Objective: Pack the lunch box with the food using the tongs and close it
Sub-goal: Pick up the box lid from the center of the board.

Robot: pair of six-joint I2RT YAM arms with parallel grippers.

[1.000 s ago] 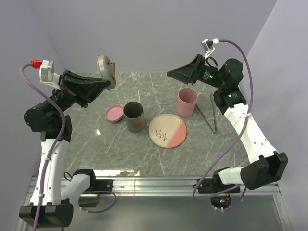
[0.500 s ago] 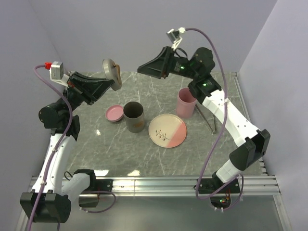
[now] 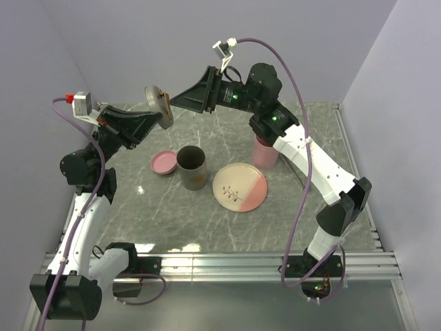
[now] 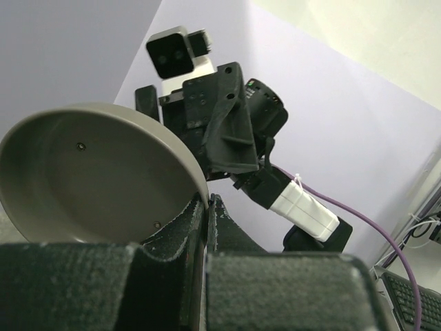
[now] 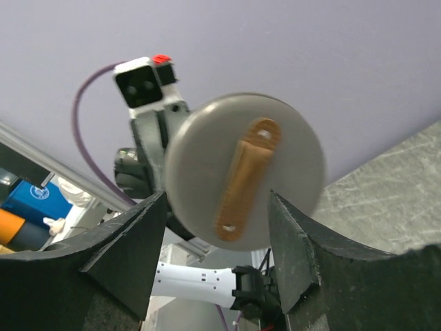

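Lunch box lid (image 5: 244, 181), rim clamped in left gripper (image 4: 207, 207); right gripper (image 3: 176, 103), jaws apart, is just short of the lid's handle. An off-centre squeeze could knock it loose.

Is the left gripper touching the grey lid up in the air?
Touching. The left wrist view shows the left gripper shut on the rim of the grey lid, pinching its edge.

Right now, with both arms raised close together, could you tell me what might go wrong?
1. The left gripper pinches the grey lid only at its rim, so a nudge from the open right gripper could knock it loose.
2. A dropped lid would probably fall to the table near the grey cup and pink lid.
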